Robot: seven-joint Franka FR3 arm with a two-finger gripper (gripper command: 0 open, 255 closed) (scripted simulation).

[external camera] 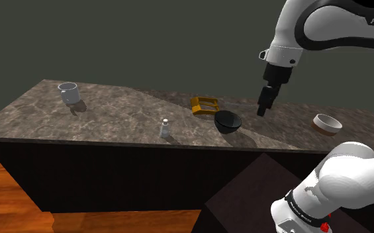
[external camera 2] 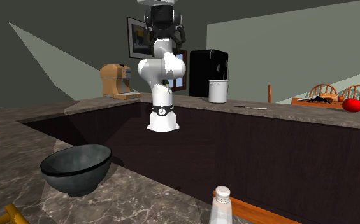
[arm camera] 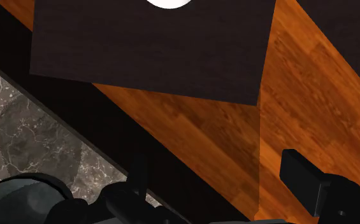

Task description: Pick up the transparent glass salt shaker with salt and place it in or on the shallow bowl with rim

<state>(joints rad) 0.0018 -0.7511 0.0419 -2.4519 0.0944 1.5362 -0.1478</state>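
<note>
The gripper (external camera: 265,110) is seen spread and empty; a black bowl (external camera: 228,122) is found near it, the shaker (external camera: 165,128) well beyond.

- Shoulder view: set high beside the stand (external camera: 245,192), countertop (external camera: 112,119) overlooked.
- Second exterior view: set low, near dark bowl (external camera 2: 76,167), arm (external camera 2: 161,70) faced.
- Wrist view: floor (arm camera: 236,133) overlooked.
</note>
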